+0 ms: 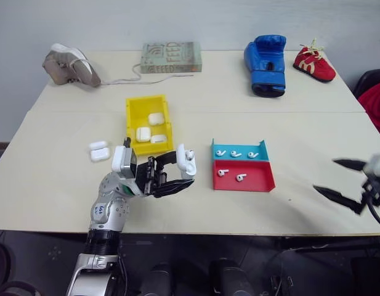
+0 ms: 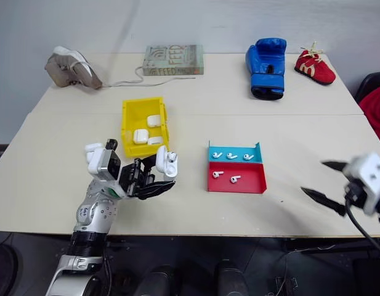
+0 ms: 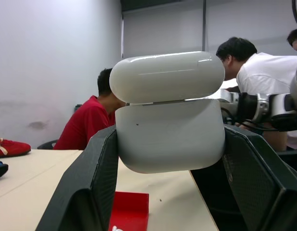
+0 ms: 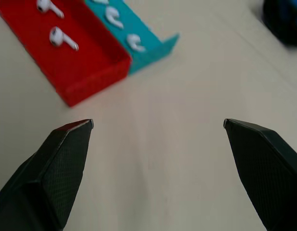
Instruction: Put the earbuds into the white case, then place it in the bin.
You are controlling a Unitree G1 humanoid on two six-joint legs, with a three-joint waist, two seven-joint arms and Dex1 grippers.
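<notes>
left gripper [image 1: 177, 171]: clamped on the white case [image 1: 187, 160], which is held upright above the table [image 1: 288, 123], lid open

right gripper [image 1: 340, 179]: fingers spread wide, nothing held

bin [image 1: 134, 114]: just behind the case, three cases inside

earbuds [image 1: 231, 164]: five lying in the blue tray [image 1: 262, 149] and red tray [image 1: 257, 179]

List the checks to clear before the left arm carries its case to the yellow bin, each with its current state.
1. White case clamped in the left gripper: ok.
2. Case lid closed: not yet, it stands open.
3. Earbuds inside the case: cannot tell.
4. Room in the bin beside the three cases already there: ok.
5. Right gripper open, off to the side past the red tray: ok.
</notes>
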